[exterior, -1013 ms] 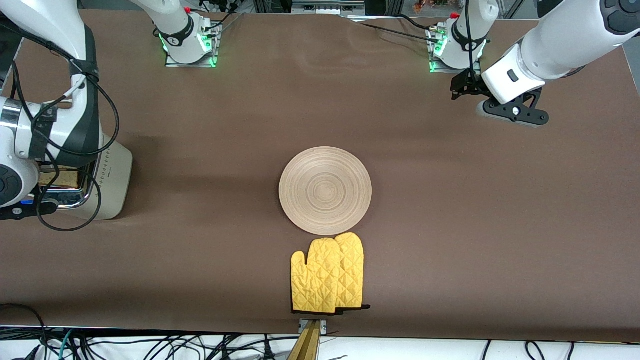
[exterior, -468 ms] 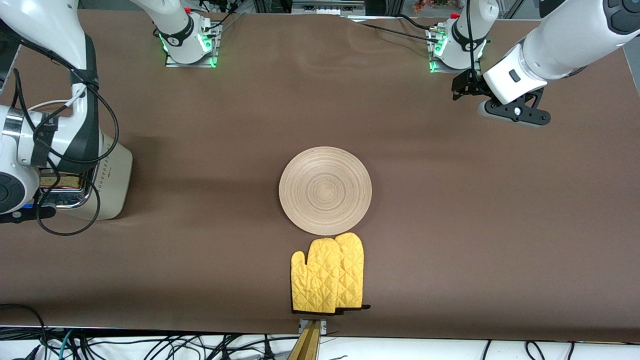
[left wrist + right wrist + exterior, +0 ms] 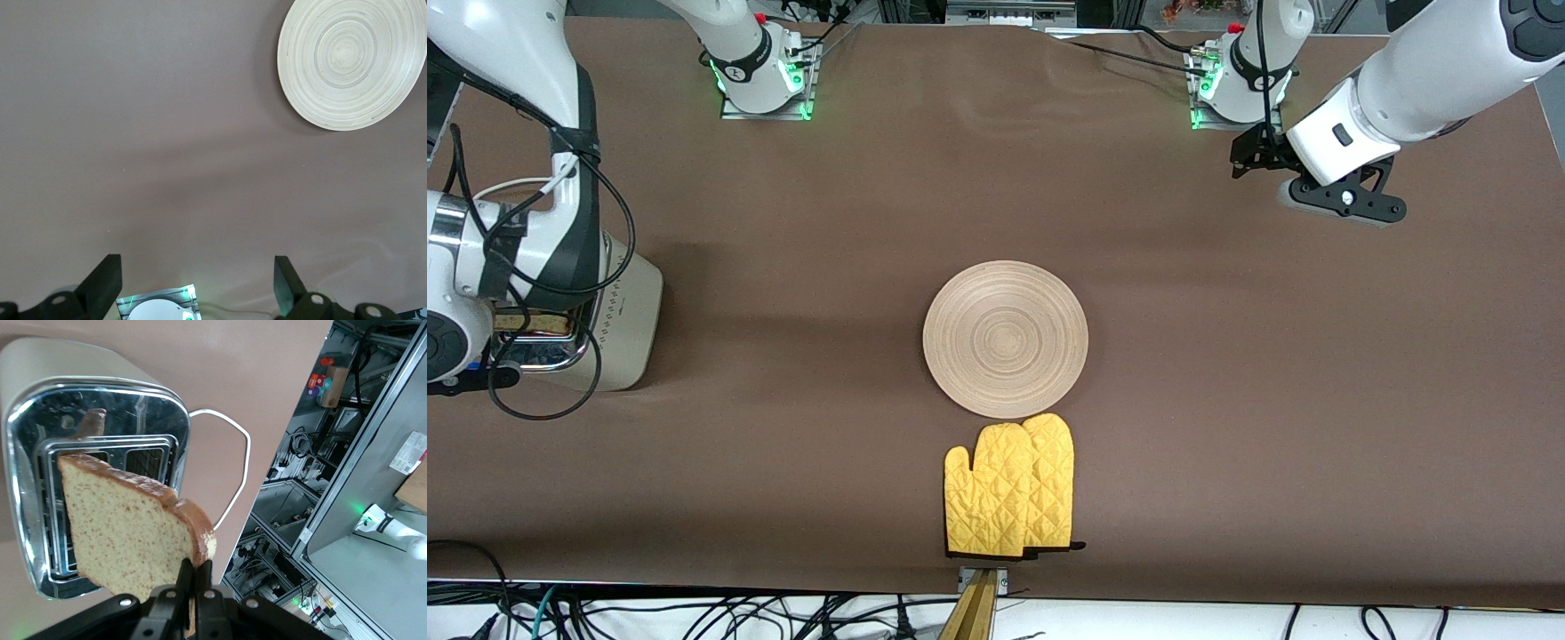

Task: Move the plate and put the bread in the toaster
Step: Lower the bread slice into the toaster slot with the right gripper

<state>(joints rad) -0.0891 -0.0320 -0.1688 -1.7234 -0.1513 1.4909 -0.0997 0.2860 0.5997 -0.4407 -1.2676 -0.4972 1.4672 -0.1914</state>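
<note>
The cream toaster (image 3: 624, 329) stands at the right arm's end of the table. Its chrome top (image 3: 100, 420) with two slots shows in the right wrist view. My right gripper (image 3: 195, 577) is shut on the crust edge of the bread (image 3: 130, 537) and holds the slice upright just over the slots. In the front view the bread (image 3: 532, 322) peeks out under that arm. The beige ringed plate (image 3: 1005, 338) lies bare at the table's middle and also shows in the left wrist view (image 3: 350, 63). My left gripper (image 3: 197, 283) is open and empty, waiting over the table near its base.
A pair of yellow oven mitts (image 3: 1009, 489) lies just nearer to the front camera than the plate, touching its rim. The toaster's white cord (image 3: 230, 470) loops off its end. The arm bases (image 3: 765, 76) (image 3: 1232, 84) stand along the table's back edge.
My right hand has shifted slightly over the toaster with the bread still in its grip. The left arm, plate and mitts have hardly moved.
</note>
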